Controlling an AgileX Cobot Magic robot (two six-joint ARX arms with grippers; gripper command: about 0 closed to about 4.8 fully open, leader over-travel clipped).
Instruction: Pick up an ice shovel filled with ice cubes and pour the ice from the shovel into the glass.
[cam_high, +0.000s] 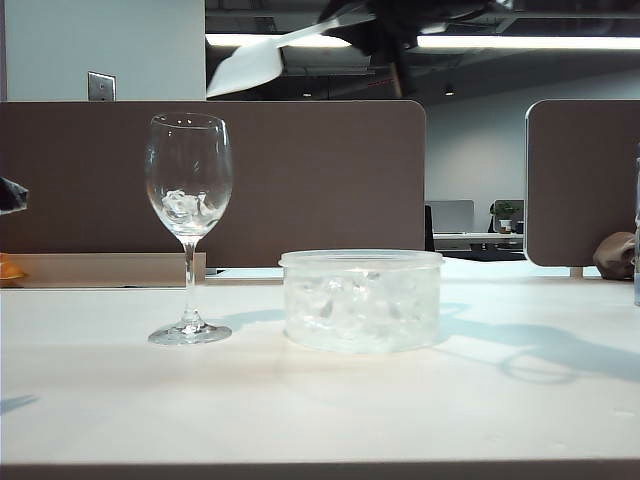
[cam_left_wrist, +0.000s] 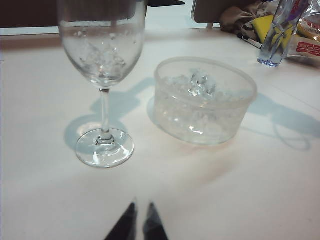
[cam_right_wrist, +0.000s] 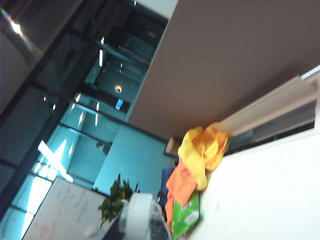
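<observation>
The glass (cam_high: 189, 190) stands upright on the white table (cam_high: 320, 410), left of centre, with a few ice cubes (cam_high: 185, 207) in its bowl. High above it and slightly to the right hangs the ice shovel (cam_high: 245, 68), its head tilted down toward the left. My right gripper (cam_high: 390, 25) is shut on the end of its thin handle. In the right wrist view the white shovel handle (cam_right_wrist: 140, 212) sits between the dark fingers; I cannot tell whether ice lies in the shovel. My left gripper (cam_left_wrist: 141, 206) hovers about level with the bowl, to the left of the glass (cam_left_wrist: 102, 75), its tips almost together with nothing between them.
A round clear tub (cam_high: 361, 300) heaped with ice stands right of the glass. A water bottle (cam_left_wrist: 275, 35) and snack packets (cam_left_wrist: 306, 46) sit at the table's far right. An orange-yellow cloth (cam_right_wrist: 200, 150) lies at the left edge. Brown partitions (cam_high: 320, 170) close the back.
</observation>
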